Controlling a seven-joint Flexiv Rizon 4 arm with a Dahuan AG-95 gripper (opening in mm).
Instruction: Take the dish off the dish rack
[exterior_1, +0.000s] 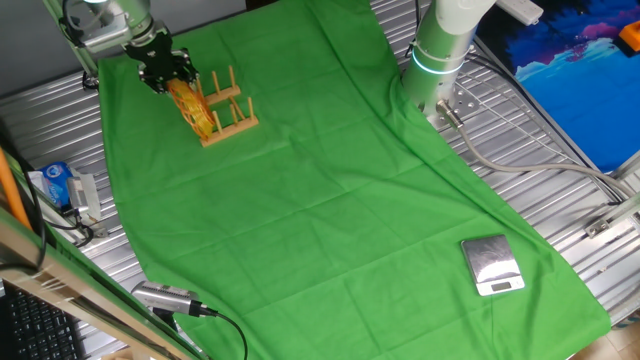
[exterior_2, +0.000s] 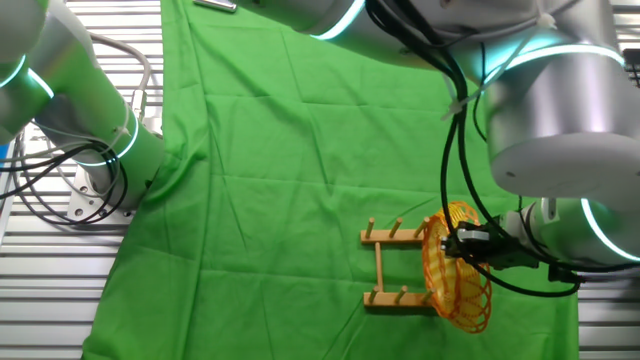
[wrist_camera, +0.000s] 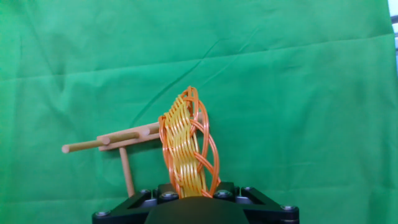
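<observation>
The dish (exterior_1: 192, 106) is an orange-yellow woven oval that stands on edge at the left end of the dish rack (exterior_1: 232, 115), a small wooden rack with upright pegs. My gripper (exterior_1: 165, 70) comes in from the upper left and is shut on the dish's rim. In the other fixed view the dish (exterior_2: 456, 266) leans across the right end of the rack (exterior_2: 400, 298), with the gripper (exterior_2: 470, 241) on its far side. In the hand view the dish (wrist_camera: 186, 146) rises from between the jaws of the gripper (wrist_camera: 189, 190), and the rack (wrist_camera: 127, 140) lies behind it to the left. I cannot tell whether the dish still rests between the pegs.
A green cloth (exterior_1: 330, 200) covers the table. A small silver scale (exterior_1: 492, 265) sits at the front right. The arm's base (exterior_1: 440, 50) stands at the back right. A blue-and-white box (exterior_1: 55, 185) and cables lie off the cloth's left edge.
</observation>
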